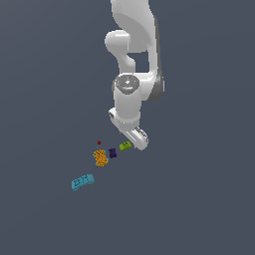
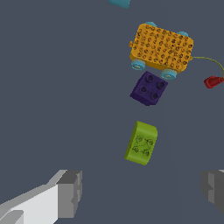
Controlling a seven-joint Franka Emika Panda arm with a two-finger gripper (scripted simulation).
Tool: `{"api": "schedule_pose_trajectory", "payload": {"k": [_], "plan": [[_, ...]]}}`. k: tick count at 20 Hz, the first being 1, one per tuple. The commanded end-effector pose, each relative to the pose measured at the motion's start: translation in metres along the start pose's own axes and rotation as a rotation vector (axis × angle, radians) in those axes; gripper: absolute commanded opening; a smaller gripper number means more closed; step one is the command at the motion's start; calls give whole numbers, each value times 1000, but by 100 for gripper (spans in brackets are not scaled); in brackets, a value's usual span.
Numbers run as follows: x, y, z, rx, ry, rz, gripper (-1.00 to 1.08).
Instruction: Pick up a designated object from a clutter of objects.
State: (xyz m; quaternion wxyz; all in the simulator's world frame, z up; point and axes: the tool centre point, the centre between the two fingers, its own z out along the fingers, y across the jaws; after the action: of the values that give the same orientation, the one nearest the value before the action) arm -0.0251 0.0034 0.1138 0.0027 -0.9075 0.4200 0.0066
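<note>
Arm: white Panda (image 1: pixel 132 94), reaching down from above, wrist low over the dark grey floor (image 1: pixel 199 199).
Tool: (image 2: pixel 140 192) released; fingers (image 2: pixel 70 192) spread wide with nothing between them, hovering above the bricks, apart from all of them.
Orange block: (image 2: pixel 162 47) studded, on pale blue wheels, thin cord running off one end; largest of the clutter.
Cyan brick: (image 1: pixel 82 182) long, lying well apart from the others, toward the exterior view's left; only its edge shows in the wrist view.
Lime-green brick: (image 2: pixel 141 143) designated object; resting on the floor, studs visible, nearest the tool and roughly between its spread fingers in the wrist view, untouched. In the exterior view (image 1: pixel 125 146) just beside the tool.
Purple brick: (image 2: pixel 149 88) square, between the lime-green brick and the orange block, near both.
Red piece: (image 2: pixel 213 82) tiny, at the cord's end.
</note>
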Motion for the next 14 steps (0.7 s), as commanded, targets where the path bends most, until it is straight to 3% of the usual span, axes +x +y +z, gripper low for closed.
{"api": "schedule_pose_trajectory", "payload": {"k": [1,14], "plan": [[0,5,12,1,3,73,100],[-3,23,48,3,13,295,100]]}}
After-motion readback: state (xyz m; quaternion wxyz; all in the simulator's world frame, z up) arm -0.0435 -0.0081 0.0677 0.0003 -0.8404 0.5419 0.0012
